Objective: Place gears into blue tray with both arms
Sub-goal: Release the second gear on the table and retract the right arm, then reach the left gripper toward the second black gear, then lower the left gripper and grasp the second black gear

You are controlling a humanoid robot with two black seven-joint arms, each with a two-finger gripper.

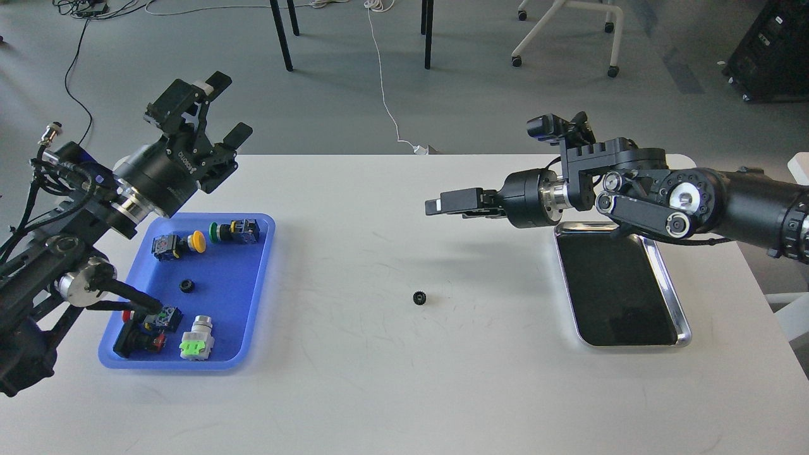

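One small black gear [186, 285] lies in the blue tray [253, 297] at the left of the white table. A second gear [419, 297] lies alone on the bare tabletop near the middle. My left gripper [226, 109] is raised above the tray's far left corner, open, with nothing between its fingers. My right gripper [436, 205] points left, hovering above the table up and to the right of the loose gear. Its fingers overlap from this angle, so I cannot make out a gap, and nothing shows in them.
Several coloured push-button switches [197, 338] lie in the blue tray around the gear. A shiny steel tray [682, 328] with a dark bottom sits at the right, under my right arm. Chair legs and cables are on the floor beyond the table.
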